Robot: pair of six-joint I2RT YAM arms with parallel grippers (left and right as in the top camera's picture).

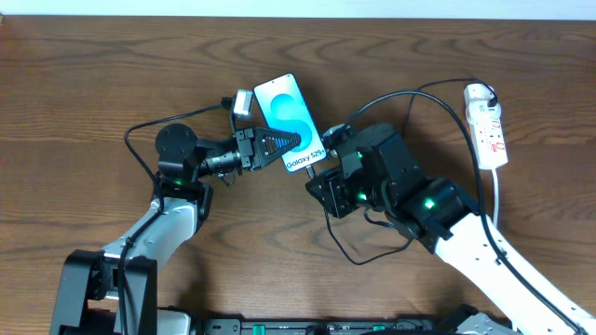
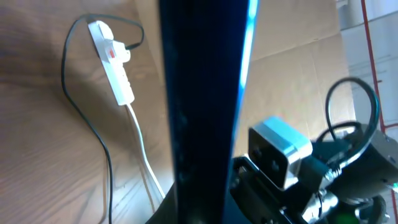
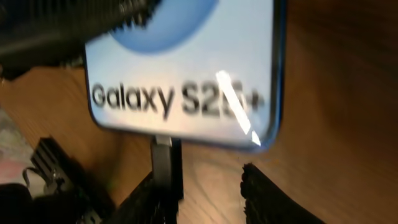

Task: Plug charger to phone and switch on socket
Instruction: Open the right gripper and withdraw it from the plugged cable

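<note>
Left gripper (image 1: 282,145) clamps the phone (image 1: 284,107) edgewise; right gripper (image 3: 202,183) gapes by the charger (image 3: 166,158) at its bottom edge; socket (image 1: 489,126) well apart

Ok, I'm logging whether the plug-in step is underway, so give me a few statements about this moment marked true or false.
1. The left gripper grips the phone. True.
2. The phone's screen is dark. False: it glows cyan and shows Galaxy S25+ text.
3. The charger has its connector at the phone's bottom edge. True, though the pictures do not show whether it is fully seated.
4. The socket lies on the robot's left side. False: it lies far to the right on the table.
</note>
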